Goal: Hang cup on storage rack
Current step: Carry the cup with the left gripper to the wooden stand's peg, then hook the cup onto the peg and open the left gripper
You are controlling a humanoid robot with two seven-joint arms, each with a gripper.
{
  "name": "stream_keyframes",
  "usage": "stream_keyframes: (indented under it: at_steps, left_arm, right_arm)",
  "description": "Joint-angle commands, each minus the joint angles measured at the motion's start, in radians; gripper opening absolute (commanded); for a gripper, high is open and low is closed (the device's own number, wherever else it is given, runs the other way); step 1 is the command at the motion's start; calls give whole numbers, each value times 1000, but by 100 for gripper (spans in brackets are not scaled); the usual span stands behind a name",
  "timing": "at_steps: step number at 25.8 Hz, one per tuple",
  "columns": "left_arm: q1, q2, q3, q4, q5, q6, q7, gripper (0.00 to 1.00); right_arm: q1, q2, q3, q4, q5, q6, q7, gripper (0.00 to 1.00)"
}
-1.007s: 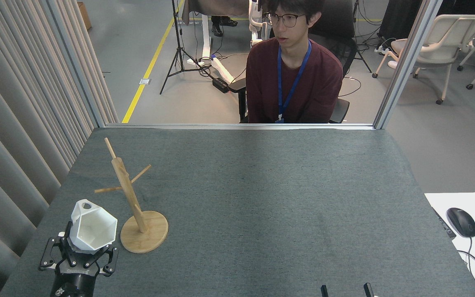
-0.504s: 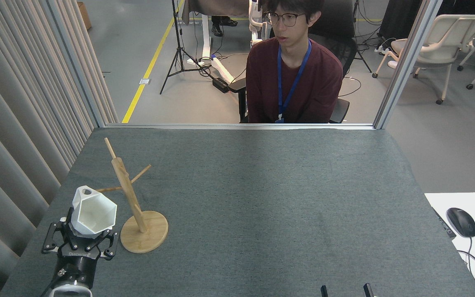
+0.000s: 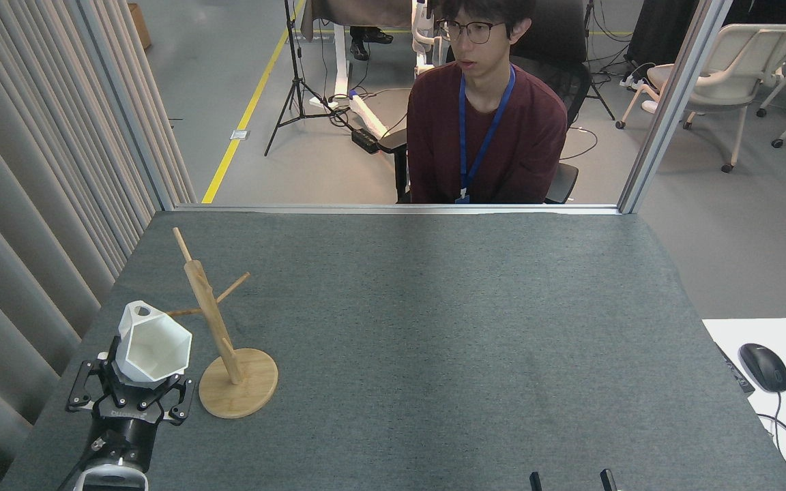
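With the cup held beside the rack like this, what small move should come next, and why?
Probably a short lift up and right, steering the tab's hole toward the left-pointing peg. The left claw holds the cup just left of the storage rack, handle uppermost, its hole close to that peg's tip but not yet threaded.

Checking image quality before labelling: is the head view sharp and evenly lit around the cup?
Head view: sharp, soft even light; the white cup in the left end effector shows no glare; the storage rack casts only a faint shadow; no motion blur.
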Motion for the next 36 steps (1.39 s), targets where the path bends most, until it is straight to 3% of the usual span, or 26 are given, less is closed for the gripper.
stream_keyframes:
  at_steps: [1, 11, 36]
  left_arm:
    - [3, 5, -2, -11, 2, -40, 8, 28]
    - [0, 70, -8, -15, 4, -89, 17, 28]
    - [17, 67, -92, -3, -32, -85, 34, 28]
  right_arm:
    - [-1, 2, 0, 2, 0, -1, -2, 99]
    - [-1, 5, 0, 5, -3, -1, -11, 99]
    - [-1, 5, -5, 10, -6, 1, -25, 99]
